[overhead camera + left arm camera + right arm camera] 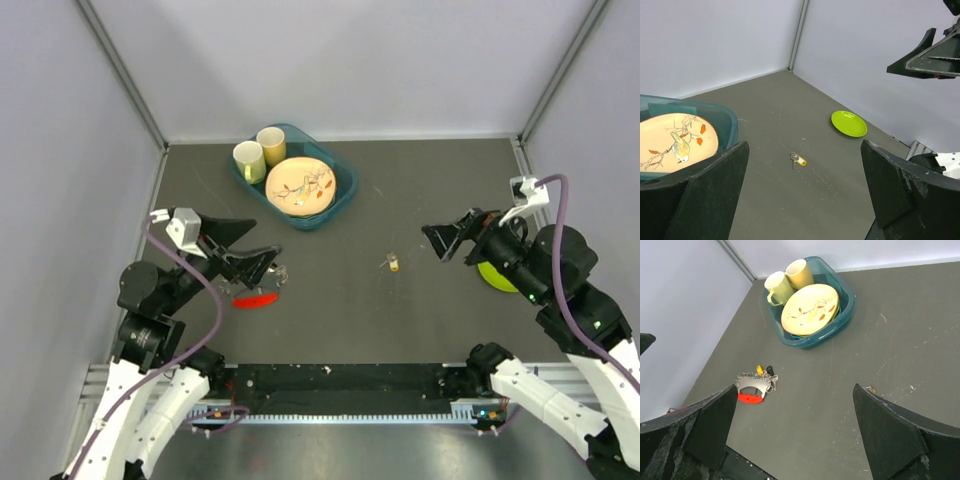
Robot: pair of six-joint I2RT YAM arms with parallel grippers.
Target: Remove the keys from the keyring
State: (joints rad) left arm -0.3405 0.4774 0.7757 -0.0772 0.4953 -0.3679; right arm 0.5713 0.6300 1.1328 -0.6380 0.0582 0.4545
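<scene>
The keyring [255, 298], a red crescent clip with a silver toothed part [753, 385], lies on the dark table at the front left. A small bunch of keys [765, 373] with yellow and dark heads is attached at its far side. One yellow-headed key [393, 264] [799, 160] [871, 388] lies alone mid-table. My left gripper [258, 243] hovers open just behind the keyring with nothing between its fingers. My right gripper [437, 245] is open too, up in the air right of the lone key, facing left.
A teal bin [343, 196] at the back holds two cups [260, 152] and a patterned plate [300, 187]. A lime-green plate [849, 123] lies on the table under my right arm. Grey walls close off the left, back and right.
</scene>
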